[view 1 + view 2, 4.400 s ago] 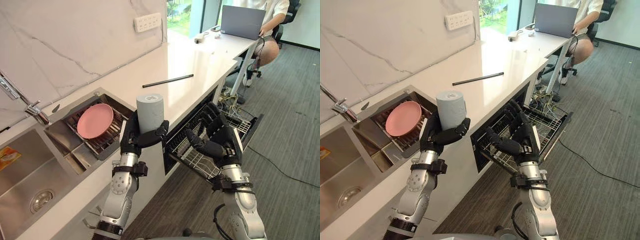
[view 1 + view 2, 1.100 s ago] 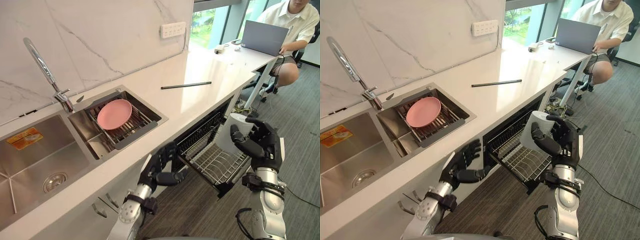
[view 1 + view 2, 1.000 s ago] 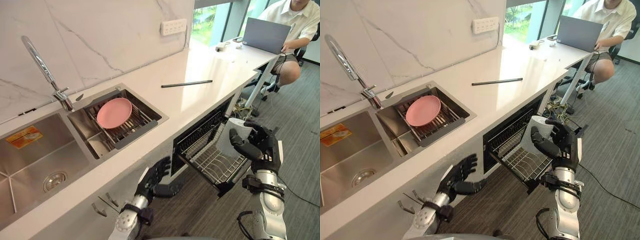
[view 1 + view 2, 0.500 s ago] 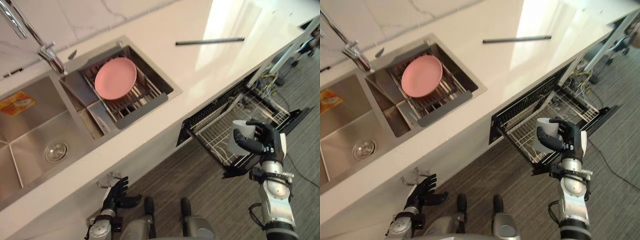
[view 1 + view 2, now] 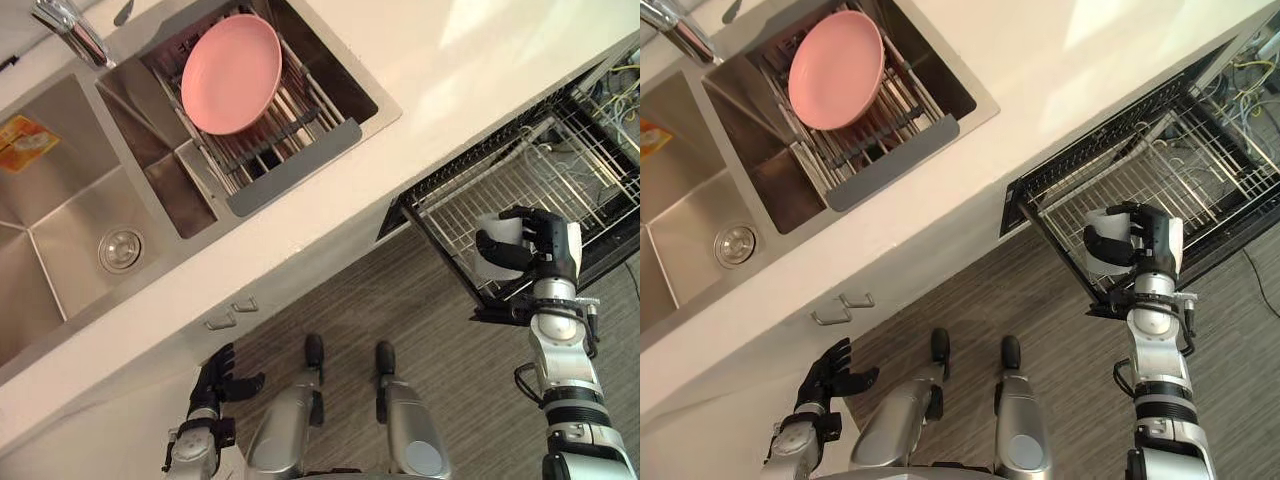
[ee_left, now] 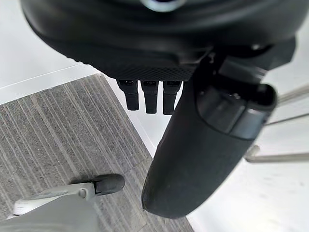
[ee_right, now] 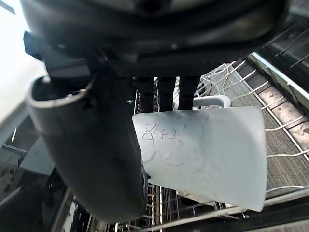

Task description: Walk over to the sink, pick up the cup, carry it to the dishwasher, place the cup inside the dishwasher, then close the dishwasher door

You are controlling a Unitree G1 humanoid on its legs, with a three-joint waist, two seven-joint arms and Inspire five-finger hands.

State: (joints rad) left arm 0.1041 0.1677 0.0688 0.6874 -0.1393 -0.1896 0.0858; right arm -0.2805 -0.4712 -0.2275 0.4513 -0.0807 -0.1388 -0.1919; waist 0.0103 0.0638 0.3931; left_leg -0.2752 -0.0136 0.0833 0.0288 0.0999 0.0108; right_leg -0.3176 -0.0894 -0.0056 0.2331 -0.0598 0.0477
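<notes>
One pale cup (image 7: 207, 145), gripped by the right robot hand (image 5: 545, 248) over the front edge of the pulled-out dishwasher rack (image 5: 500, 185).

The right robot hand's fingers and thumb curl round the cup's body. The cup's side carries a raised cartoon-like relief, and any lettering in it is too faint to read. Whether the cup touches the wires, I cannot tell. The left robot hand (image 5: 217, 380) hangs low by the cabinet front with its fingers spread, holding nothing. In the white countertop (image 5: 450, 60) sits a sink (image 5: 60, 215) of two basins, with one faucet (image 5: 65, 25) and one drain (image 5: 121, 250). One pink plate (image 5: 231, 72) lies on a drying rack (image 5: 290, 135). One orange sticker (image 5: 25, 133) bears print too small to read.
</notes>
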